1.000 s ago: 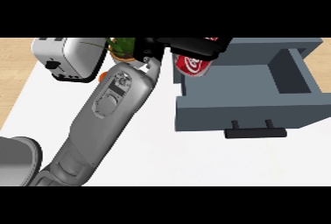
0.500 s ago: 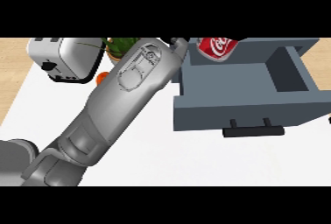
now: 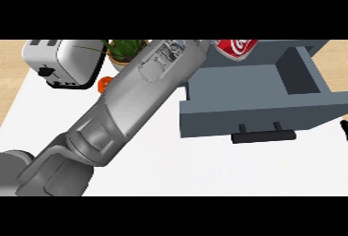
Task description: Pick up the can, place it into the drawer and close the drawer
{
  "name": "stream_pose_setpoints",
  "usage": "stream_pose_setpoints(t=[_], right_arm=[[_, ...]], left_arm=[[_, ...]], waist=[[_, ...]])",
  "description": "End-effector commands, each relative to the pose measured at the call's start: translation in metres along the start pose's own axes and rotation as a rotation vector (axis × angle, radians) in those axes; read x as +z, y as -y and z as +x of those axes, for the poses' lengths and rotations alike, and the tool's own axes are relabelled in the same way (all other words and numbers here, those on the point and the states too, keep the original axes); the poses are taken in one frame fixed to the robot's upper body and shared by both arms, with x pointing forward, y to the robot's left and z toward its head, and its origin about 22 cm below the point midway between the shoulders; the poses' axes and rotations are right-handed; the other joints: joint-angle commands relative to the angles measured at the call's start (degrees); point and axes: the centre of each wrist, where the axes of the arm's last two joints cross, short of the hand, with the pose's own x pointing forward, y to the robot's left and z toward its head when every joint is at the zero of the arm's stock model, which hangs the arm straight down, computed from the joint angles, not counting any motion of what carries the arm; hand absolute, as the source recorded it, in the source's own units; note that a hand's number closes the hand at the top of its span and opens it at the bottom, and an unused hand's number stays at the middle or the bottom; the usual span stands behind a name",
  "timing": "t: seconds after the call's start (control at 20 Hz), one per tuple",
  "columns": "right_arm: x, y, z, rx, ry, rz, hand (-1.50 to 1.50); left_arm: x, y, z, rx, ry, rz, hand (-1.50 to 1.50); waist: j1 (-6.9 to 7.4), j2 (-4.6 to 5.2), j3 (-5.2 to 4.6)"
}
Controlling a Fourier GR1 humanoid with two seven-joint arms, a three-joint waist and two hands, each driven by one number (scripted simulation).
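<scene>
Head view, looking steeply down on the white counter [image 3: 204,170]. The left forearm [image 3: 136,101] enters at the lower left corner and runs diagonally up and to the right, fully extended, with its grey casing uppermost. Its wrist end reaches the upper edge of the scene, just left of the drawer's rear corner. The left hand lies beyond that edge and does not show, so whether it is open or clamped on anything cannot be told.

The can [image 3: 235,48], red with white lettering, appears at the upper edge, immediately right of the wrist end. It sits over the rear left corner of the drawer [image 3: 258,108], and its top is cut off by the edge. Whether it rests inside the compartment or hangs above it cannot be told.

The drawer is grey-blue and pulled wide open. Its front wall faces the viewer and carries a black handle [image 3: 263,136].

Of the right hand [image 3: 342,129] only a dark sliver shows, at the right edge just beside the drawer front; its state cannot be told.

To the left of the forearm stand a silver toaster [image 3: 60,60] and a potted plant [image 3: 126,48]. A small orange object [image 3: 105,83] is partly hidden by the arm.
</scene>
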Motion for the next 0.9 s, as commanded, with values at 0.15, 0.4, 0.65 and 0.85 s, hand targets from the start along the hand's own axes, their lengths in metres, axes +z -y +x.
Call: stream_pose_setpoints(t=[0.15,0.4,0.65,0.85], right_arm=[[-0.001,0.001,-0.001,0.003,0.012,0.007,-1.5],[-0.02,-0.006,-0.002,-0.001,0.006,0.021,-1.5],[-0.008,-0.005,0.013,-0.001,0.034,0.015,-1.5],[-0.013,0.0,-0.006,-0.015,0.022,0.014,-1.5]], left_arm=[[-0.01,0.0,-0.004,-0.032,-0.029,0.002,1.5],[-0.002,0.006,-0.029,-0.071,-0.023,0.015,1.5],[-0.01,-0.005,-0.041,-0.099,-0.02,0.065,1.5],[-0.01,-0.007,-0.053,-0.156,-0.003,0.065,1.5]], waist=[[-0.8,0.26,0.04],[-1.85,0.53,0.07],[-2.21,0.65,0.02],[-2.78,1.1,0.11]])
